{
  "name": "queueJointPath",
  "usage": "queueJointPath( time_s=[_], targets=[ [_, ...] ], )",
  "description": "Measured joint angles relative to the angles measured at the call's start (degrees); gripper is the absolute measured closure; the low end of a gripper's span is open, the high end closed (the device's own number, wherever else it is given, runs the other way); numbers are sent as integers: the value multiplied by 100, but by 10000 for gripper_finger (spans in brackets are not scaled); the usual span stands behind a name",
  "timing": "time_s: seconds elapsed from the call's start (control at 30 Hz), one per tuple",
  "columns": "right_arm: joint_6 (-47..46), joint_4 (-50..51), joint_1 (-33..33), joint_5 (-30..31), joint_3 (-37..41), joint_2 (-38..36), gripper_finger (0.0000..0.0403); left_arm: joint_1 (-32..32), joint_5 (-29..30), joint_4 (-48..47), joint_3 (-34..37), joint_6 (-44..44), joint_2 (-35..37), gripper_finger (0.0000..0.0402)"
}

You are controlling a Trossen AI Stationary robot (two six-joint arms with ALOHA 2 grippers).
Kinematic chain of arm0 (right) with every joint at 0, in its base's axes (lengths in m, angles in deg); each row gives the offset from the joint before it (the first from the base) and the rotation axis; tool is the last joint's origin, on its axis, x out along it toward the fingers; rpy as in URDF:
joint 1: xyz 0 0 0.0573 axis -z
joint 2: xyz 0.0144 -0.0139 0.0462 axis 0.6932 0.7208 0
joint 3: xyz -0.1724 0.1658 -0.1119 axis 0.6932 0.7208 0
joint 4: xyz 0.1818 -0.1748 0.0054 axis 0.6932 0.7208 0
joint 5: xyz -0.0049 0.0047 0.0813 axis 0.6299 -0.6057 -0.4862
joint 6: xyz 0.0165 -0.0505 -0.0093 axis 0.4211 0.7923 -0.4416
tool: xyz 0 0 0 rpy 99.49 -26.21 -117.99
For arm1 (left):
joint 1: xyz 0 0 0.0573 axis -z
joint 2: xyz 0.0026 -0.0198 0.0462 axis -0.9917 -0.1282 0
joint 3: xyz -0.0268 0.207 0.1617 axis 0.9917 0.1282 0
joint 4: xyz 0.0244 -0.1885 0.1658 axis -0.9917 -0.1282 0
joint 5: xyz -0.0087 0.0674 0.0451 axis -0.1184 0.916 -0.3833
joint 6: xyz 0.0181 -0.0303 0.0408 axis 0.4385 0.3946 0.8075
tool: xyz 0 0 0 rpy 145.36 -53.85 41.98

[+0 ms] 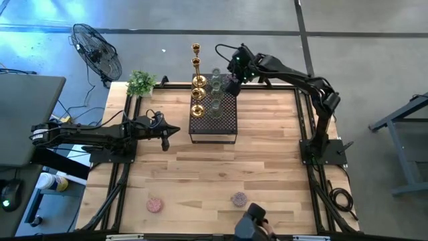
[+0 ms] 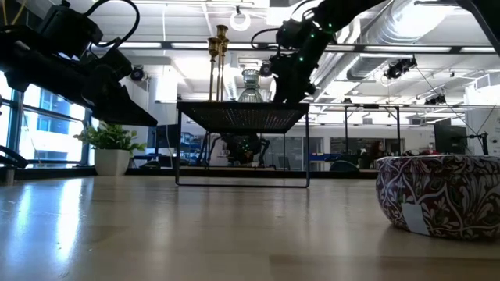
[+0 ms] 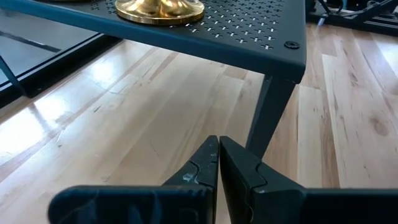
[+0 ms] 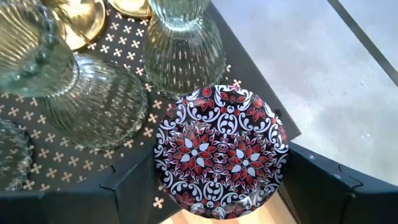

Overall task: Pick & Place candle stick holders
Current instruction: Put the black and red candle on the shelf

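A black perforated stand (image 1: 224, 124) at the table's far middle carries a row of gold candlesticks (image 1: 197, 80) and a row of ribbed clear-green glass cups (image 1: 215, 94), all resting on their bases. My right gripper (image 1: 232, 85) is over the stand's far right corner, shut on a round holder patterned in black, red and white (image 4: 221, 152). My left gripper (image 1: 166, 134) is shut and empty, low over the table to the left of the stand, near its near left leg (image 3: 264, 118). My right gripper pinches the patterned holder between its two fingers, by opposite sides of its round edge (image 4: 163, 171). The fingers come from above, pointing down. The holder's patterned round face is turned toward the wrist camera, over the stand's corner. I cannot tell whether it rests on the stand.
A pink holder (image 1: 155, 204) and a purple one (image 1: 239, 198) stand near the table's near edge. A patterned cup (image 2: 437, 191) fills the low view's right. A potted plant (image 1: 141, 82) sits at the far left corner and a fan (image 1: 97, 50) stands beyond it. Bare wood lies between.
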Motion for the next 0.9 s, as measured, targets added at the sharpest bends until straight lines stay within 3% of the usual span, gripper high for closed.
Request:
queueJointPath(
  time_s=[0.9],
  targets=[
    [151,-282,40,-13,41,242,113,-1,-3,0,0,1,0,392]
  ],
)
